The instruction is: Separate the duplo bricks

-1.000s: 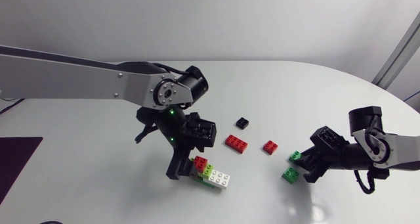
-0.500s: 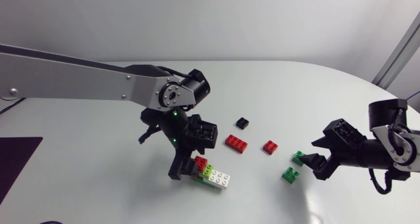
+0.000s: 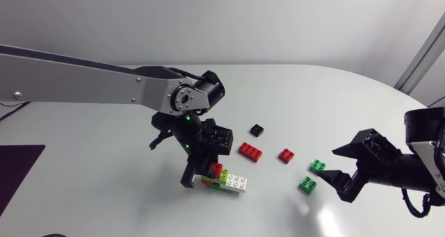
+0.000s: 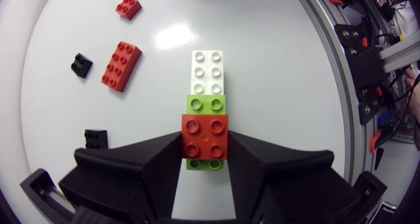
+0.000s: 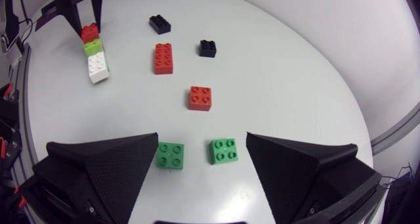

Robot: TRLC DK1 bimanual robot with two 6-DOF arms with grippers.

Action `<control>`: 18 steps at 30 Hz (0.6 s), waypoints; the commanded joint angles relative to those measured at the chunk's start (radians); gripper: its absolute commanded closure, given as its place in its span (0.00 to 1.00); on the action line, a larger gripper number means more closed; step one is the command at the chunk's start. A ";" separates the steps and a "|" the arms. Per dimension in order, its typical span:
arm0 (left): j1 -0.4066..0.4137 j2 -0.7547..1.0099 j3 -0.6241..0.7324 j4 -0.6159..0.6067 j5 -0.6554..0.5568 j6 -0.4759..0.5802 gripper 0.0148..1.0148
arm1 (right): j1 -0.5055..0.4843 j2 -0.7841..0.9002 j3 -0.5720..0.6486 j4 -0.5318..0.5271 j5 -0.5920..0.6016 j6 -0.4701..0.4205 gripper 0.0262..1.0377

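Between the wedge fingers of the left gripper (image 4: pixel 204 147) sat the red brick (image 4: pixel 205 133) topping the joined stack (image 3: pixel 225 181). Both fingers pressed its sides, so that claw was clamped on it. Under the red one, a lime-green brick (image 4: pixel 208 104) and a white brick (image 4: pixel 207 71) ran out ahead of the fingers, all three locked together. Just beside the left claw lay a black brick (image 4: pixel 95 138).

Seen from above, a long red brick (image 3: pixel 250 151) lay loose at one o'clock from the stack, with a second black brick (image 3: pixel 257 130) farther out on the same line. A small red brick (image 3: pixel 286 156) lay at two o'clock. Out at three o'clock lay a green brick (image 3: pixel 318 165) and, at seven o'clock from it, a second green brick (image 3: pixel 307 185). Both were just ahead of the right gripper (image 3: pixel 335 162), whose fingers stood wide apart and held nothing.

I judged the task well along: six bricks lay single, and only the clamped stack was left to pull apart.
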 commanded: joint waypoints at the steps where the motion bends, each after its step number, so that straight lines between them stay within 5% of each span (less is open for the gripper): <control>1: -0.017 0.027 0.016 -0.004 -0.004 0.025 0.84 | 0.042 -0.041 -0.040 -0.039 -0.014 0.008 0.07; 11: -0.044 0.004 0.071 -0.027 0.003 0.012 0.84 | 0.198 -0.129 -0.017 -0.180 -0.136 0.019 0.06; 18: -0.086 -0.002 0.123 -0.053 0.020 -0.019 0.84 | 0.326 -0.124 0.000 -0.157 -0.146 0.100 0.06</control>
